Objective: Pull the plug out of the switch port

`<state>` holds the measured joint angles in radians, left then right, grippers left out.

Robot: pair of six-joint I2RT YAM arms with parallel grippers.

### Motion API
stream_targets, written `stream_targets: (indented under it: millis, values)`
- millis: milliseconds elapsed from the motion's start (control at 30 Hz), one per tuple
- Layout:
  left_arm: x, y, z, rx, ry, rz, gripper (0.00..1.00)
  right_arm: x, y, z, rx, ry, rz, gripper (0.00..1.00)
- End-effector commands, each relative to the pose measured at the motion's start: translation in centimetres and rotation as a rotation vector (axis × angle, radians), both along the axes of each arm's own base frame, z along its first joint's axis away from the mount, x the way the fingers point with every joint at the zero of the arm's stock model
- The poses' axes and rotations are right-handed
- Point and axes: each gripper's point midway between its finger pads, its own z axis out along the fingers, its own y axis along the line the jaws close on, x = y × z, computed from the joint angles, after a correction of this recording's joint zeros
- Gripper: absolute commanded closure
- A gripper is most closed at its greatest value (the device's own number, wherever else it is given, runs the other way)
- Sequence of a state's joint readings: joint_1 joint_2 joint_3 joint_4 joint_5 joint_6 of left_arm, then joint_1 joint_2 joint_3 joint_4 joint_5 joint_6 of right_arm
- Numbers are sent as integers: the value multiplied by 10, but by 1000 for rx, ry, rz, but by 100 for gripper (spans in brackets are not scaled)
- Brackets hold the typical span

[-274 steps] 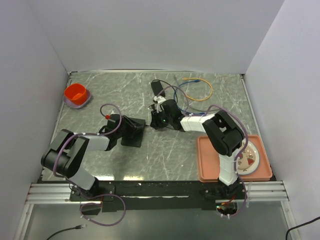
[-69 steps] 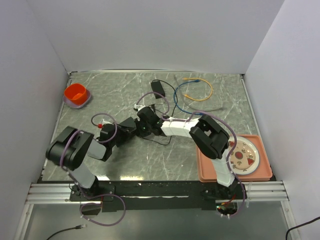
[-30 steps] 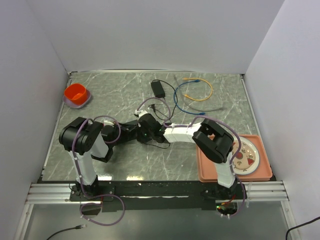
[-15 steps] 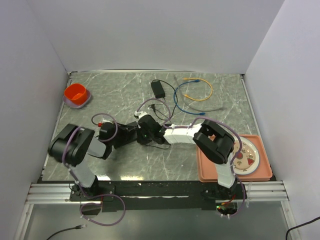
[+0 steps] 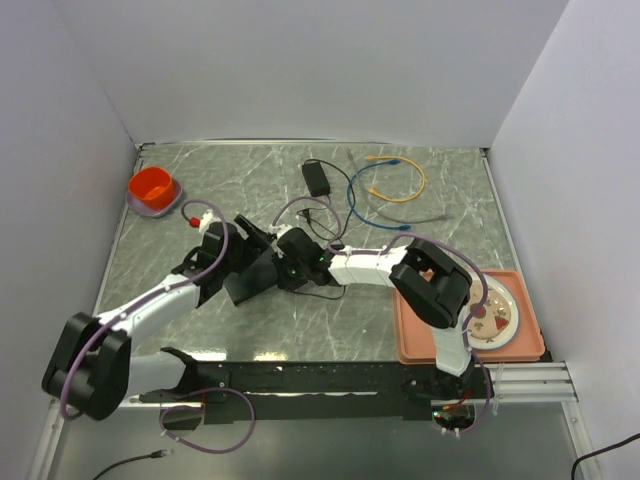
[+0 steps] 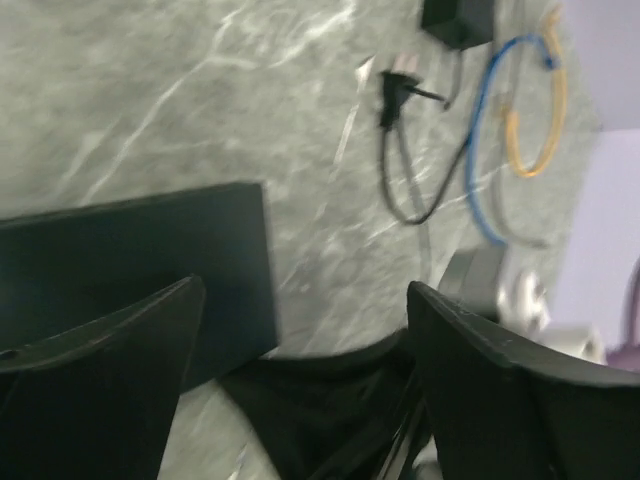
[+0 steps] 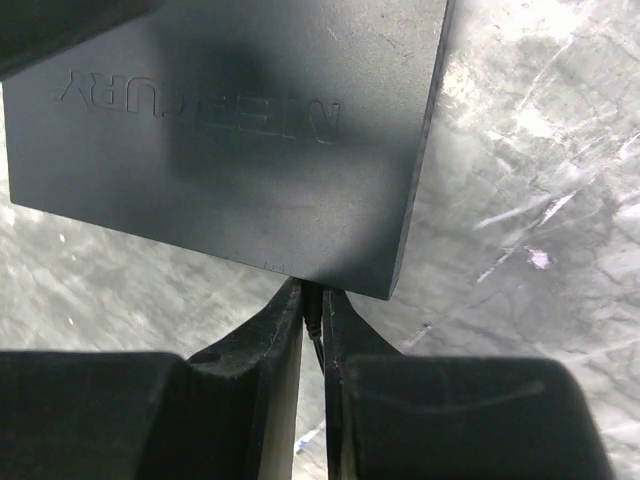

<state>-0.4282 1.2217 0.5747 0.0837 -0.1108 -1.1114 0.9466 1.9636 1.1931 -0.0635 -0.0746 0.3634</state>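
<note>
The flat black switch box (image 7: 230, 130), lettered MERCURY, lies on the marble table (image 5: 250, 283). A thin black plug (image 7: 313, 308) sits in the switch port in the box's near edge, and the port itself is hidden behind the fingers. My right gripper (image 7: 312, 320) is shut on that plug, right against the box edge (image 5: 290, 268). The left gripper (image 6: 305, 290) is open wide, hovering above the box's far corner (image 6: 130, 260) and touching nothing (image 5: 252, 240).
A small black adapter brick (image 5: 318, 178) with its thin lead, and blue and yellow cables (image 5: 395, 180), lie at the back. A red bowl (image 5: 153, 190) stands at the back left. An orange tray (image 5: 420, 340) with a plate sits at the right front.
My left gripper has opened and let go of the box, lifting away from it as its elbow swung out to the front left. The right gripper stays shut on the plug.
</note>
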Motion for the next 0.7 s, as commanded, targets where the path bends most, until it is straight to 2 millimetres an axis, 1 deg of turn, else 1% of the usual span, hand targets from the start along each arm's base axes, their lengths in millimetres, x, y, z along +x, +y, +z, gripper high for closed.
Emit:
stream_targets:
  millis: [0,33,67,100,133,233,267,300,367,433,467,500,533,567,633,667]
  values:
    - [-17,23,2,175,45,29,8,-30,-83,-53,-328,147,57,100]
    - [-21,31,-3,219,74,36,8,-27,-88,-53,-341,145,57,100]
    - [-21,32,1,231,72,39,8,-22,-92,-53,-352,133,73,100]
    - [-22,34,0,248,82,40,9,-13,-95,-50,-347,127,68,100]
    - [-26,37,-2,266,97,41,10,-11,-97,-50,-351,122,80,100]
    - [-32,37,-8,270,105,22,14,2,-99,-41,-338,74,121,100]
    - [-35,33,-13,254,110,-2,16,6,-98,-37,-333,39,167,100]
    - [-38,31,-16,248,115,-13,18,8,-98,-35,-334,25,178,100]
    - [-42,28,-22,239,112,-31,19,13,-100,-33,-360,-14,249,100]
    - [-47,19,-21,258,80,-63,20,21,-102,-29,-386,-39,276,100]
    - [-49,16,-21,273,61,-77,19,20,-105,-33,-406,-22,285,100]
    - [-51,11,-18,302,34,-90,18,25,-103,-29,-406,-30,285,100]
    - [-52,9,-17,332,15,-112,17,27,-104,-30,-409,-29,288,100]
    - [-53,8,-17,351,1,-128,17,29,-106,-29,-406,-24,284,100]
    - [-53,0,-13,378,-43,-179,18,30,-103,-25,-373,-19,288,100]
    - [-56,-3,-15,381,-53,-207,18,30,-104,-24,-364,-16,287,100]
